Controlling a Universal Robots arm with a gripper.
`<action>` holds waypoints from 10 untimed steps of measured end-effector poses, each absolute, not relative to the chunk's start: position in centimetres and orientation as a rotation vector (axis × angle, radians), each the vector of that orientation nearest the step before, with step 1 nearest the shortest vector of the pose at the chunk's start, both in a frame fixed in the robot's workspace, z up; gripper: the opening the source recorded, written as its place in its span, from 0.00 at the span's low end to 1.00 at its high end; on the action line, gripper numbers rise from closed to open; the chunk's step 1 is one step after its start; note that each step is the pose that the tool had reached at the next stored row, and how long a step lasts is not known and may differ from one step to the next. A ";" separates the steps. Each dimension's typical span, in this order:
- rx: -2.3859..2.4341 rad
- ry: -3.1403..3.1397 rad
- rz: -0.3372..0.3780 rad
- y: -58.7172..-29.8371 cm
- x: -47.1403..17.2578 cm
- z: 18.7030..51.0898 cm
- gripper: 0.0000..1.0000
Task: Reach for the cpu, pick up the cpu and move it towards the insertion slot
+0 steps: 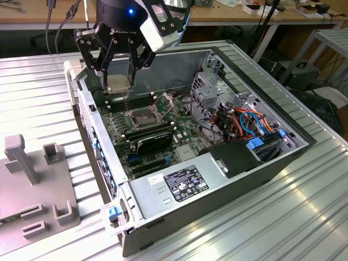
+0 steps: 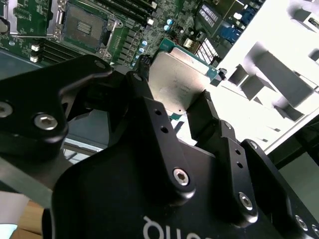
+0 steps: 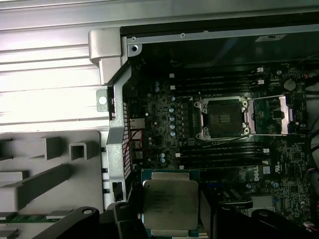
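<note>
Gripper: the black two-fingered gripper (image 1: 120, 81) is clenched on the cpu, holding it by two opposite edges.
Cpu: the thin, square, silvery-tan cpu (image 3: 169, 206) hangs flat above the far-left corner of the open computer case (image 1: 304, 142).
Insertion slot: the silver-framed square insertion slot (image 1: 139, 118), its retention plate swung open, lies just beyond and below.
Advice: keep the chip level; don't tighten further, judging by the thin edges.

1. The cpu (image 1: 119, 83) (image 2: 182, 82) (image 3: 169, 205) is a thin square chip with a pale silvery-tan face on a green edge. It is off the board, lying flat between the tool's (image 1: 118, 81) two black fingers (image 2: 149, 107), which press on opposite edges.
2. The insertion slot (image 1: 140, 118) (image 2: 82, 23) (image 3: 223, 118) is a square socket with a silver frame and dark centre. Its hinged plate (image 3: 271, 115) is swung open beside it. It lies near the cpu, apart from it.
</note>
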State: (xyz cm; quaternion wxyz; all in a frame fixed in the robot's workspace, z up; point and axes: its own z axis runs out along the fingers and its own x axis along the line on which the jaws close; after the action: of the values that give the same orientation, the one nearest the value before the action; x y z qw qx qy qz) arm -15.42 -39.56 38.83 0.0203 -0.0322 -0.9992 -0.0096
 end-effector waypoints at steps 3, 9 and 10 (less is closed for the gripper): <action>-0.100 -3.099 -0.030 -39.6 -15.4 38.8 0.55; -0.096 -3.125 -0.030 -39.4 -15.3 38.8 0.55; -0.091 -3.135 -0.030 -39.3 -15.2 38.8 0.55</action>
State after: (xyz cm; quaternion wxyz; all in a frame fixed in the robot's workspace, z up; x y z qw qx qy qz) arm -15.23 -39.29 38.78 0.0024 -0.0291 -0.9995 -0.0097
